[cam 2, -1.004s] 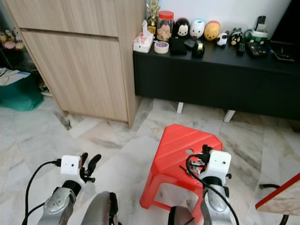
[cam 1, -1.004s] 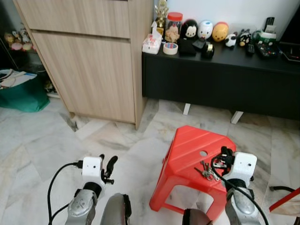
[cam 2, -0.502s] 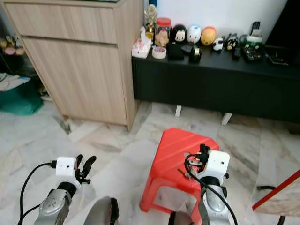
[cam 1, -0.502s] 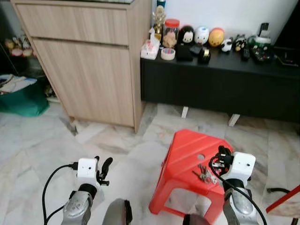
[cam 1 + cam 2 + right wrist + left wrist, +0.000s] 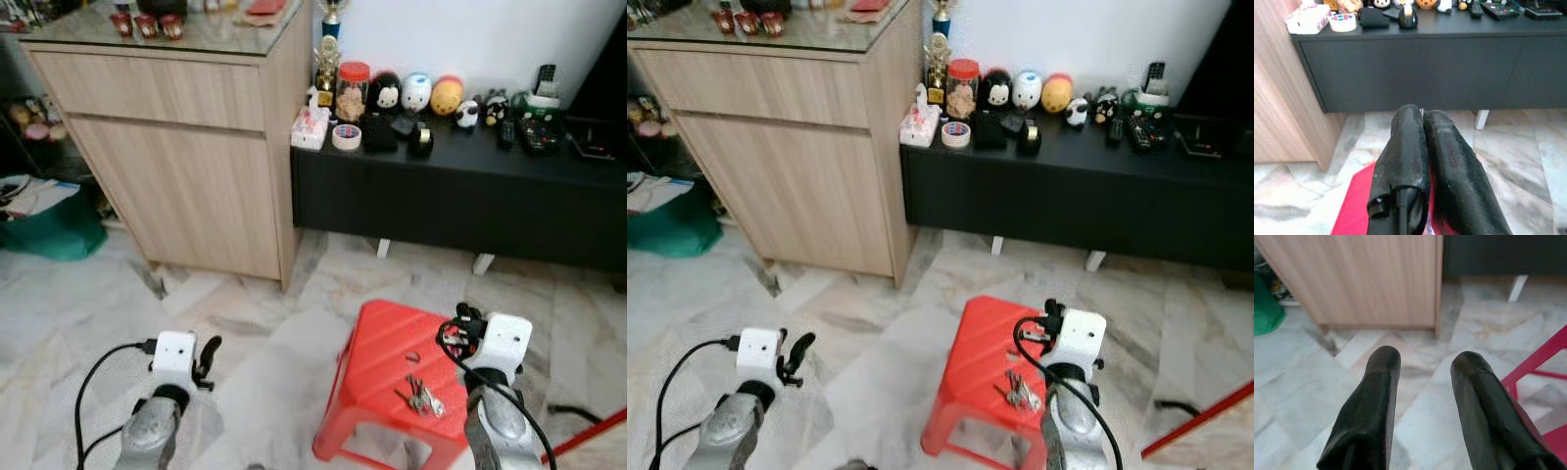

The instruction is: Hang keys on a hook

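Note:
A small bunch of keys lies on the top of a red plastic stool, near its front edge. My right gripper hovers over the stool's back right part, a little above and behind the keys. Its fingers are pressed shut with nothing held between them. My left gripper hangs low over the marble floor to the left of the stool, its fingers open and empty.
A light wooden cabinet stands at the back left. Beside it is a low black sideboard carrying figurines, a jar and a tape roll. A green bag sits at far left. A red-edged board leans at the lower right.
The whole view has shifted, so the cabinet's top is now in sight. The keys now lie farther from my right gripper than before. Both grippers keep their states.

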